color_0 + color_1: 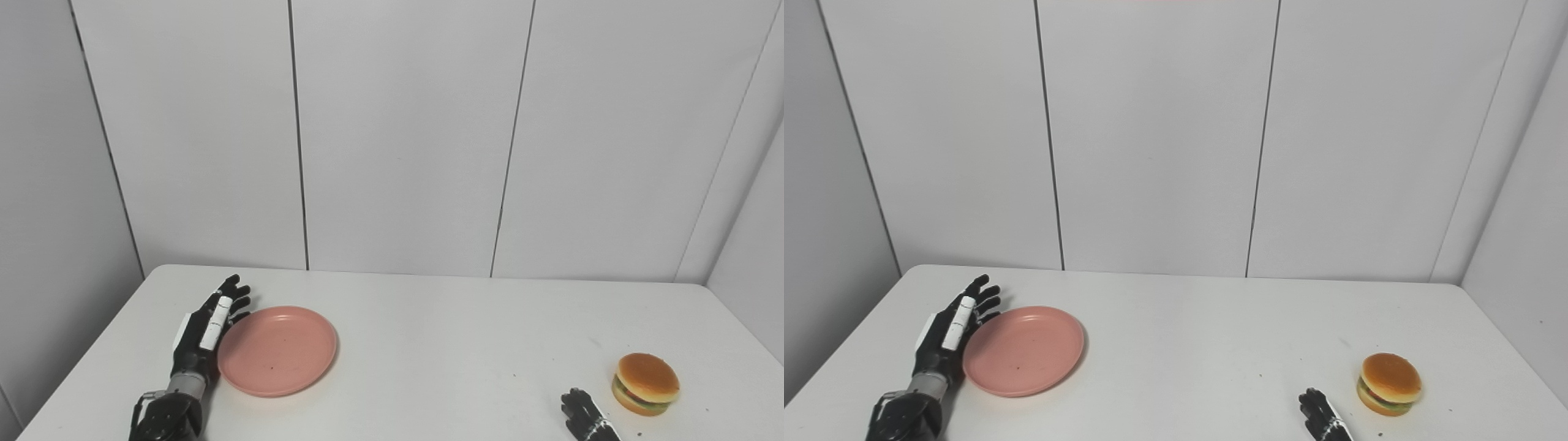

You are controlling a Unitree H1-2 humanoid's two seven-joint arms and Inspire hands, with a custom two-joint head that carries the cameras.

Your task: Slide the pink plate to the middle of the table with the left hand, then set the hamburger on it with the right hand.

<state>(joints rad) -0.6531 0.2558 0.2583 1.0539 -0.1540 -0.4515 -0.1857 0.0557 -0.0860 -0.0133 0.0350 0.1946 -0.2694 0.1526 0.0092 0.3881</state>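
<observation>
The pink plate lies flat on the left part of the white table. My left hand stands open right at the plate's left rim, fingers straight and pointing away from me, seemingly touching the rim. The hamburger, with a tan bun and green and red filling, sits near the table's right front. Only the fingers of my right hand show at the bottom edge, slightly apart, a little left of the hamburger and not touching it; nothing is in them.
White panel walls close off the table at the back and on both sides. The table's far edge meets the back wall. A few small dark specks dot the tabletop.
</observation>
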